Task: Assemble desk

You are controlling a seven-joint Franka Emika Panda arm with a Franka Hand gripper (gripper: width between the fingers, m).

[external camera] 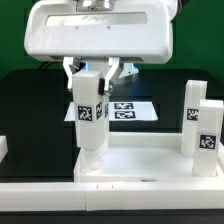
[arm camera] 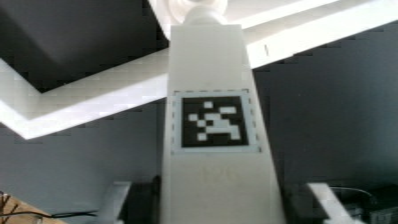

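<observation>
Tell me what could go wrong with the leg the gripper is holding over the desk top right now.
1. The leg stands at the top's corner on the exterior view's left; if it is off the socket it may jam or sit crooked.
2. The gripper holds only the leg's upper end, so pushing or twisting could make the leg slip.
3. The top looks unclamped, so it could slide, toward the two legs already standing at the exterior view's right.

The gripper (external camera: 97, 72) is seen pointing down at a slant, fingers (external camera: 72, 72) closed on a leg (external camera: 91, 115).
</observation>
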